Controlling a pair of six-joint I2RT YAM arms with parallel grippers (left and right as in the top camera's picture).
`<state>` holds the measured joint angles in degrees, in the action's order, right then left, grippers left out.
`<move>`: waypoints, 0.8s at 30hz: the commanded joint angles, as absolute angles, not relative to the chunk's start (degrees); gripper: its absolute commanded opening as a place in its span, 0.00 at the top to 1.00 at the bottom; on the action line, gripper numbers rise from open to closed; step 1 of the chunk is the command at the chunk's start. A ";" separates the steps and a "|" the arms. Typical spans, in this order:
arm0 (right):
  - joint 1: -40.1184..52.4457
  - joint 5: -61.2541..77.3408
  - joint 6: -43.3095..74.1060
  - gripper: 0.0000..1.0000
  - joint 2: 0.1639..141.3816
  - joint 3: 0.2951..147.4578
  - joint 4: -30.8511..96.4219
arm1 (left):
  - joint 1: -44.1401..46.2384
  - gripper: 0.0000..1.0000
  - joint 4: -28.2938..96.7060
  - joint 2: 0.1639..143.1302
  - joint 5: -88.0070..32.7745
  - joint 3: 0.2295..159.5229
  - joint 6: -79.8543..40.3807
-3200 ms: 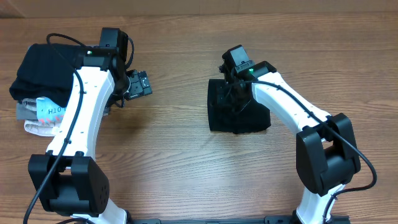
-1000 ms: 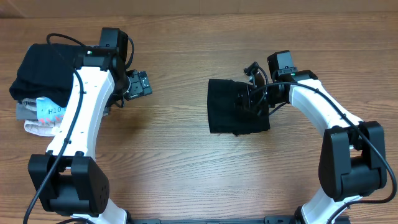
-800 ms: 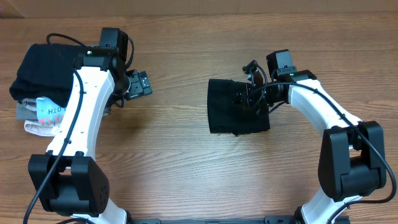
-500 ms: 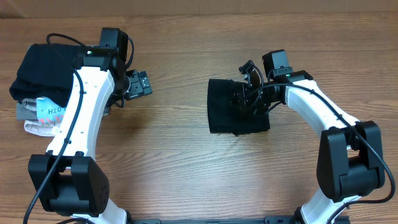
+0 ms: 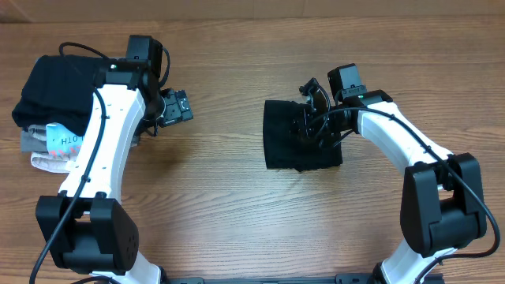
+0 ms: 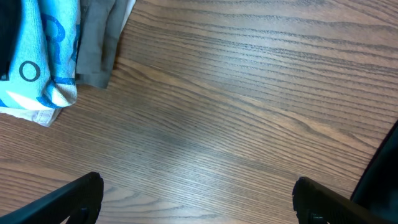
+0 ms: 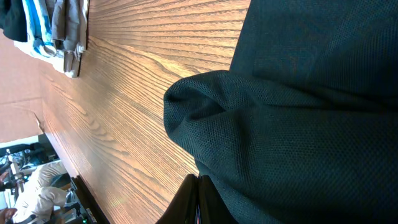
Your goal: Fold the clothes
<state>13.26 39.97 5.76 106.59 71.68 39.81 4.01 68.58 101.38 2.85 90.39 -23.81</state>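
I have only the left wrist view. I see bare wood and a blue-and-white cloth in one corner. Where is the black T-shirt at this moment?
Observer: The black T-shirt lies folded into a square, right of the centre of the table and far from your left gripper.
Operator: Is the right gripper near it?
Observer: Yes, the right gripper is over the shirt's right half.
Operator: Does it hold the fabric?
Observer: In the right wrist view its fingers look shut together beside a raised fold. I cannot tell whether cloth is between them.
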 commanded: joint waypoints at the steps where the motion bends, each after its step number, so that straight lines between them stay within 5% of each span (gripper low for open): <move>1: 13.56 39.51 7.40 0.96 106.85 71.26 38.81 | 3.77 0.00 68.53 101.91 3.55 90.37 -23.14; 24: 13.54 36.29 12.25 0.96 108.40 67.44 26.35 | 3.77 0.00 68.53 101.91 3.55 90.37 -23.14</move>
